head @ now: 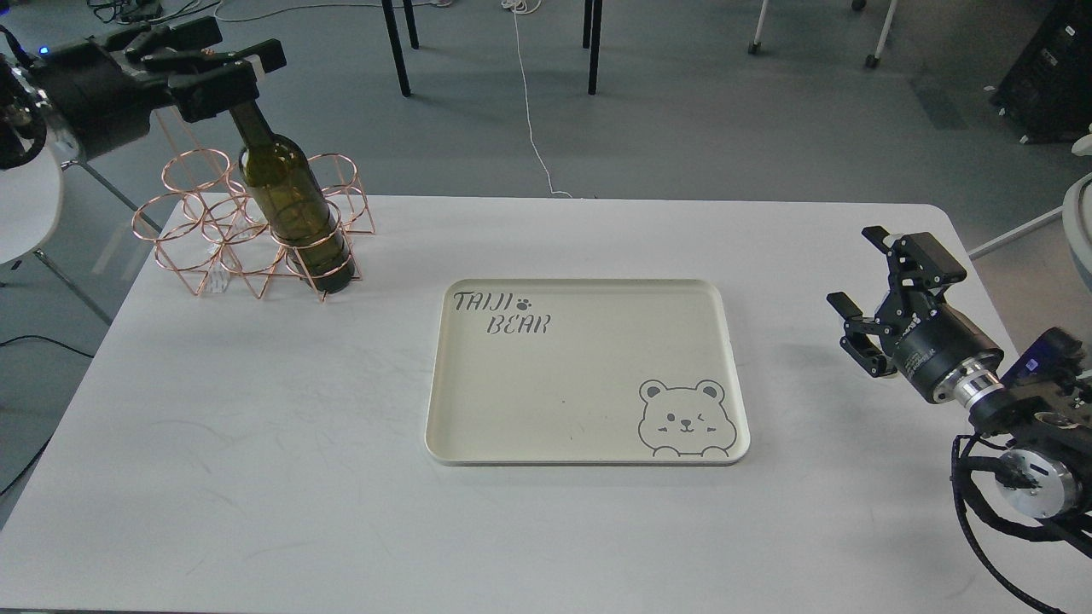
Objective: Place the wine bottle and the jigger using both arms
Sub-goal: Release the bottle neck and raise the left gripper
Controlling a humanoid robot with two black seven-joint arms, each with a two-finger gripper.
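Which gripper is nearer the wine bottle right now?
Left. The left gripper is closed on the wine bottle neck; the right gripper is open, far across the table.

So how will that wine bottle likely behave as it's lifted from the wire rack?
The wine bottle is glass, so probably fragile and slippery. It's tall and tilted, gripped only at the neck by the left pincer, so it may swing or snag the copper rack.

A tray [589, 426] lies mid-table [256, 477]; at its ten o'clock, the wire rack [213, 230] holds the wine bottle [294, 209].
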